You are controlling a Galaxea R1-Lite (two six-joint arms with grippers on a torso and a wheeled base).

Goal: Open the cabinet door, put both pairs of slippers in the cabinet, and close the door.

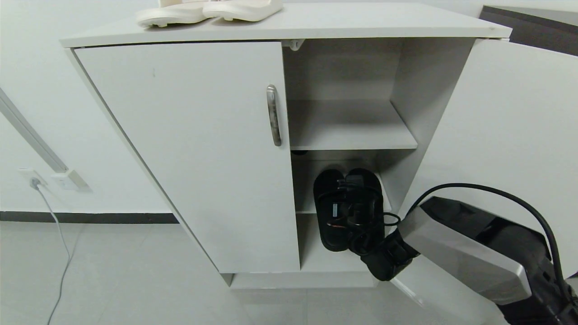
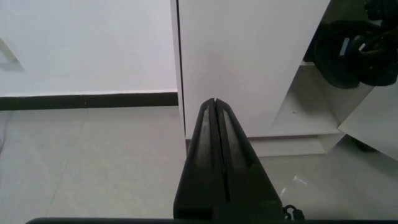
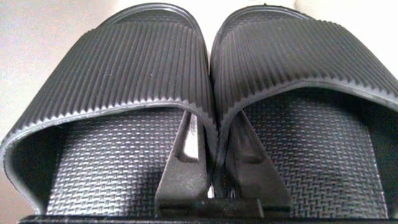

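A pair of black slippers [image 1: 336, 212] hangs side by side in the open right half of the white cabinet [image 1: 289, 27], at the height of its lower shelves. My right gripper [image 1: 361, 225] is shut on them, its fingers pinching the two inner strap walls together [image 3: 214, 165]. The right door [image 1: 501, 126] stands swung open; the left door [image 1: 189, 149] with its metal handle [image 1: 273, 115] is closed. A pair of white slippers [image 1: 212, 11] lies on the cabinet top. My left gripper [image 2: 214, 107] is shut and empty, low over the floor before the left door; the black slippers [image 2: 348, 56] show beyond it.
The upper shelf [image 1: 347, 128] is bare. A wall socket [image 1: 34, 180] with a grey cable [image 1: 63, 253] trailing over the tiled floor sits left of the cabinet. The open door blocks the right side.
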